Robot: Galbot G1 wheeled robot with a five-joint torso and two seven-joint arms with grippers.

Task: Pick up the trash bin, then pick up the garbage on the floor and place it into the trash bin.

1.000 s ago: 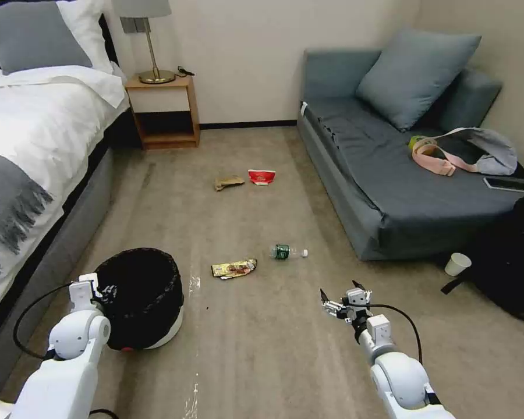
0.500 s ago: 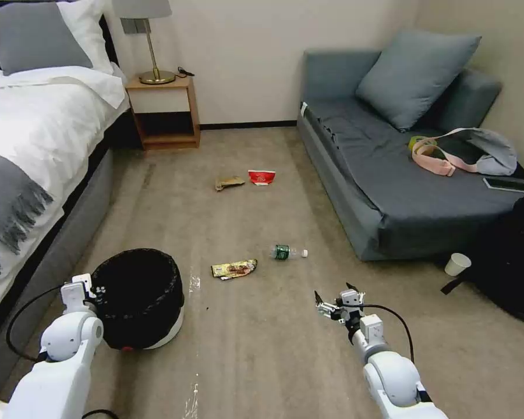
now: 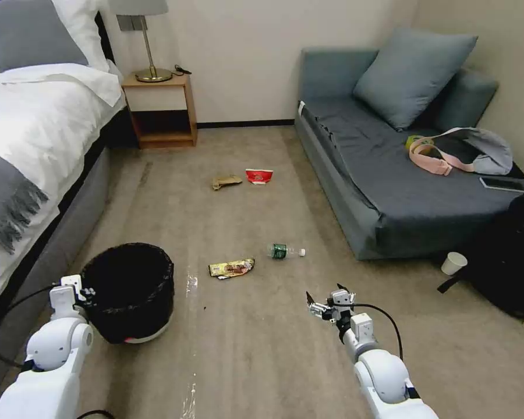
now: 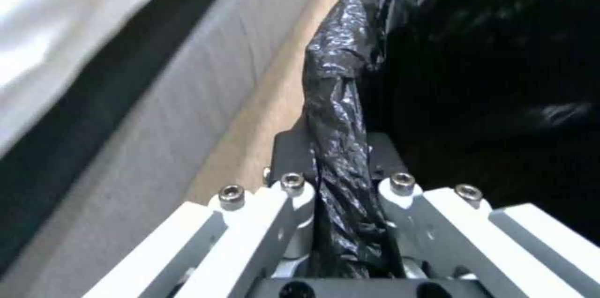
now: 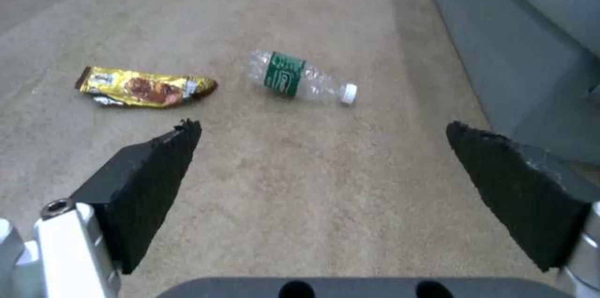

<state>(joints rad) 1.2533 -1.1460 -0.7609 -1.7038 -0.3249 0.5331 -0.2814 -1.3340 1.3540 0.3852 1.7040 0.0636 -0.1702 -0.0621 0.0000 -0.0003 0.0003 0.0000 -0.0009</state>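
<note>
The black, bag-lined trash bin [image 3: 128,291] is at the lower left beside the bed, its whitish bottom edge showing. My left gripper [image 3: 82,293] is shut on its near rim; the left wrist view shows the gripper [image 4: 337,152] pinching the crinkled black bag [image 4: 337,78]. My right gripper [image 3: 326,302] hangs open and holds nothing above the carpet, short of the garbage. A gold-and-red wrapper [image 3: 232,267] [image 5: 147,88] and a clear bottle [image 3: 286,251] [image 5: 300,78] lie just ahead of it. Farther off lie a brown paper bag [image 3: 227,181] and a red-and-white packet [image 3: 259,176].
The bed [image 3: 35,151] runs along the left and a grey sofa [image 3: 390,174] along the right. A wooden nightstand [image 3: 160,110] stands at the far wall. A paper cup [image 3: 453,263] and a black bag [image 3: 506,256] sit at the sofa's near end. Open carpet lies between.
The bin has shifted left with my left gripper on its rim and is being lifted, tilting. My right gripper has drifted slightly left. The camera has shifted a little.
</note>
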